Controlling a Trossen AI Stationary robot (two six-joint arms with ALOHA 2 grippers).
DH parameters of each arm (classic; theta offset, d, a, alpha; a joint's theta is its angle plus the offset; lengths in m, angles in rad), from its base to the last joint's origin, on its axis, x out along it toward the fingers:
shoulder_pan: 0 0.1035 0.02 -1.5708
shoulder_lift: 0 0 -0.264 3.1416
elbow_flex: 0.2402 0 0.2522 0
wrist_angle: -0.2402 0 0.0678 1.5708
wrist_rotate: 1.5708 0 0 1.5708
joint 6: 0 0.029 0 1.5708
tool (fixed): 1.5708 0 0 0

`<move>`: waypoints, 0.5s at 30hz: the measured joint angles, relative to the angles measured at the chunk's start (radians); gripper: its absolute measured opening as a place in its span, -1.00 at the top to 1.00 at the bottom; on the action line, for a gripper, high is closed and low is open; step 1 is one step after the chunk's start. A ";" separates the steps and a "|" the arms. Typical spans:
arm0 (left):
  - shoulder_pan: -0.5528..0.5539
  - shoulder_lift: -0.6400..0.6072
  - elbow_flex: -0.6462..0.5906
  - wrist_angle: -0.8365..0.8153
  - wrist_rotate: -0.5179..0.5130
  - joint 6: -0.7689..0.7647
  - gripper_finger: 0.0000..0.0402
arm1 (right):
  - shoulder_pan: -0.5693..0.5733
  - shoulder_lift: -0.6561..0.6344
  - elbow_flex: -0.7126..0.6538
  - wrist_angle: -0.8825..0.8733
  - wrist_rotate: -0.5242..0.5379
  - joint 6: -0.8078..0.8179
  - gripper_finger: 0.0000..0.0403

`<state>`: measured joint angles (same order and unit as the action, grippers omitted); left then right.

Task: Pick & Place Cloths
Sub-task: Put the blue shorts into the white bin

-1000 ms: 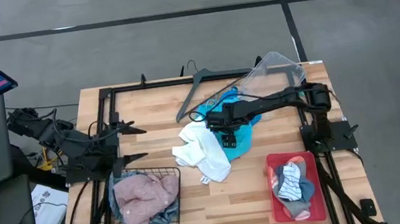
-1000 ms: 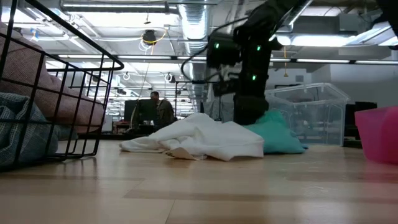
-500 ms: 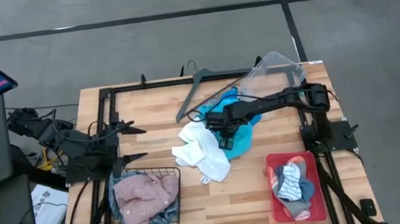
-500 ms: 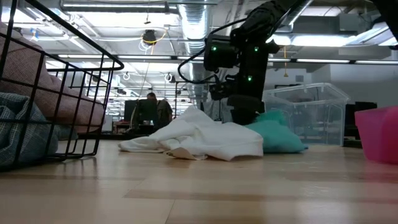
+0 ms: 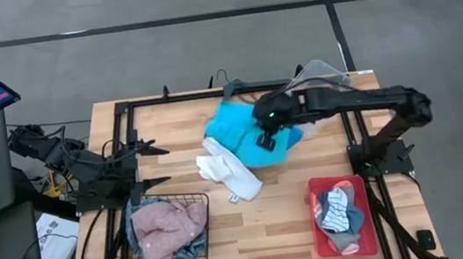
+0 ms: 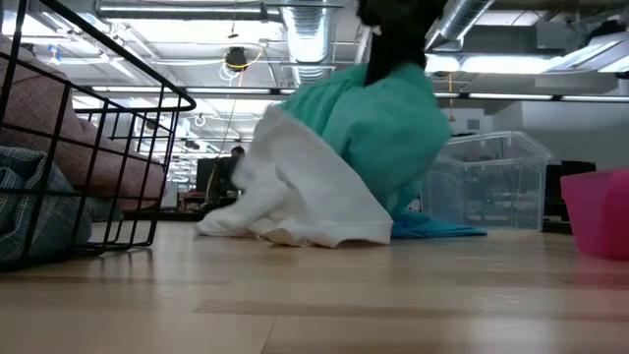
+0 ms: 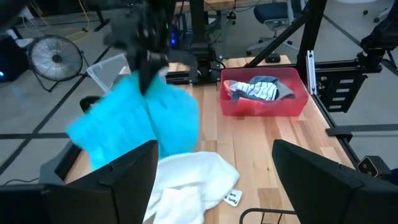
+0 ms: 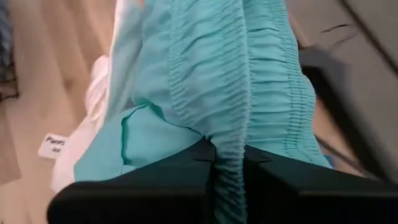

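The turquoise cloth (image 5: 235, 124) is held clamped in the right gripper (image 5: 265, 139) above the counter (image 5: 291, 219), hanging down beside the white cloth (image 5: 228, 172), while the wire basket (image 5: 189, 201) is found far to the left.

You see a bright turquoise-blue garment (image 5: 235, 124), its gathered band (image 8: 239, 106) pinched in the dark right gripper (image 8: 229, 163). At its seven o'clock lies a white cloth (image 5: 230, 176). The black wire basket (image 5: 196, 258) holds a dusty pink cloth (image 5: 165, 222) over blue denim (image 6: 25, 202). The red bin (image 5: 322, 240) carries a black-and-white striped sock (image 5: 336, 212) and a grey-blue one (image 5: 349, 239).
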<state>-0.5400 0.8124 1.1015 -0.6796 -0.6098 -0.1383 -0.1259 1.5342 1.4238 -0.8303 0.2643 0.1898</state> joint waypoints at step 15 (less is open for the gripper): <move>0.000 0.000 -0.064 0.009 0.001 -0.021 -0.48 | -0.133 -0.277 0.150 -0.163 0.460 -0.042 0.96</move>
<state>-0.5400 0.8127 1.0372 -0.6708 -0.6091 -0.1590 -0.2591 1.2571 1.5743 -0.9936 0.7240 0.1481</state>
